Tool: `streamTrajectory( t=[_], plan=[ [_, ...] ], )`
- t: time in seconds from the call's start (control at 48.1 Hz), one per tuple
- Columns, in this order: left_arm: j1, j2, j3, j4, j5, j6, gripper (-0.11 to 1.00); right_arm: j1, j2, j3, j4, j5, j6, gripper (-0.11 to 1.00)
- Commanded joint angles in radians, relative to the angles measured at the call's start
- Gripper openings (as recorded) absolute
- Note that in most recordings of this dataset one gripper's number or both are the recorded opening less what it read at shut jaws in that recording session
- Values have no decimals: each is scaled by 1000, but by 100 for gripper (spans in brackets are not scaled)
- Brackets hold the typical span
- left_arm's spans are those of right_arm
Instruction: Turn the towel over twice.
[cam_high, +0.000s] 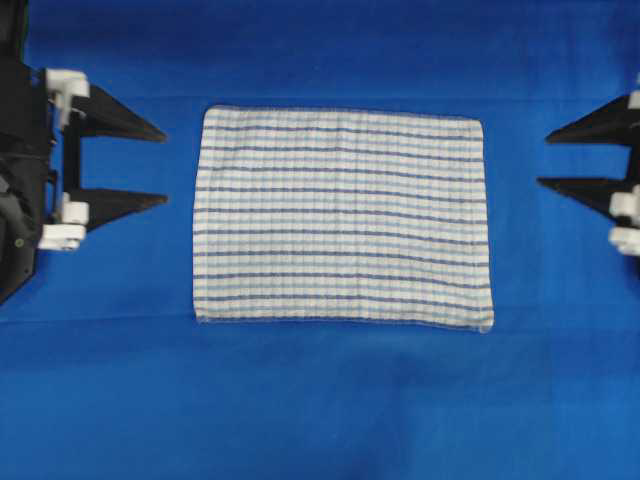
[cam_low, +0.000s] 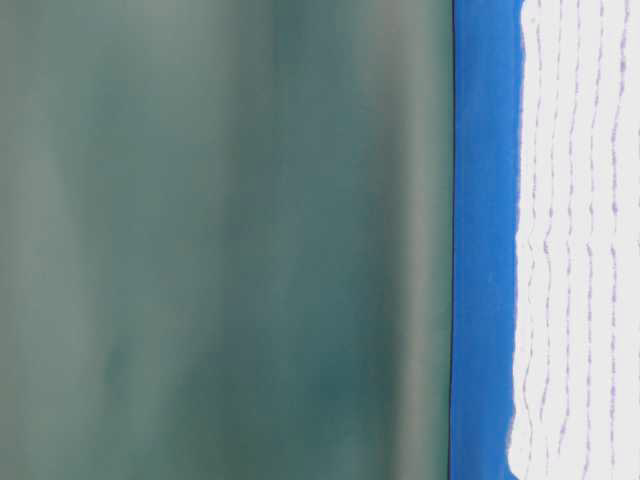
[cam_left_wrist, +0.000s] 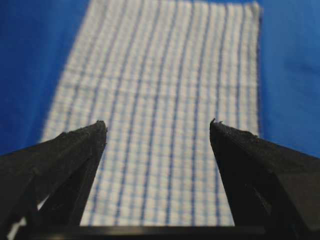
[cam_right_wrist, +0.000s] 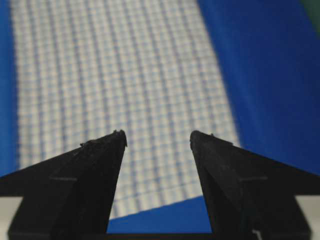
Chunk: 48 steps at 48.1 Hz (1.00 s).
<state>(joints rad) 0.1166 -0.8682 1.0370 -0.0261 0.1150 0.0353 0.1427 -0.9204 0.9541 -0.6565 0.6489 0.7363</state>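
The table was covered with a blue cloth (cam_high: 320, 420), smooth except for a few soft folds, and nothing stood between the claws and the towel. Behind the table, in the table-level view, there was a dull grey-green wall (cam_low: 220, 240), quite blurred. The towel (cam_high: 343, 217) lay flat and fully spread in the middle of the blue cloth, its stripes running across from one arm's side to the other. Its edges looked almost straight, with the near right corner a little uneven. The left claw (cam_high: 166, 166) was at the left edge of the overhead view, its two black fingers spread wide and pointing toward the towel's left edge, near it but not touching. The right claw (cam_high: 543, 160) was on the opposite side, also spread wide with nothing between its fingers, pointing toward the towel's right edge and also apart from it. From the left wrist camera the towel (cam_left_wrist: 160, 100) stretched away ahead between the open fingers of the left claw (cam_left_wrist: 158, 125). From the right wrist camera it (cam_right_wrist: 120, 85) was seen the same way beyond the right claw (cam_right_wrist: 158, 135), a little to one side, somewhat blurred.
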Motion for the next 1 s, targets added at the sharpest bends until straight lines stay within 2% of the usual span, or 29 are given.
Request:
streamTrajectory(
  t=[0.0, 0.229, 0.478, 0.728, 0.978],
  plan=[
    [29, -51, -9, 2, 28, 9, 78, -2, -38, -28, -26, 25, -2, 60],
    [86, -161, 17, 2, 106, 17, 78, -2, -137, 8, -63, 74, -2, 60],
    [97, -321, 123, 0, 115, 14, 78, -2, -242, 106, -63, 78, 9, 56],
    [97, -477, 232, -2, 121, 3, 71, -5, -282, 192, -60, -3, 32, 56],
    [97, -511, 293, -3, 124, -40, 68, -64, -296, 310, -63, -123, 130, 56]
  ],
)
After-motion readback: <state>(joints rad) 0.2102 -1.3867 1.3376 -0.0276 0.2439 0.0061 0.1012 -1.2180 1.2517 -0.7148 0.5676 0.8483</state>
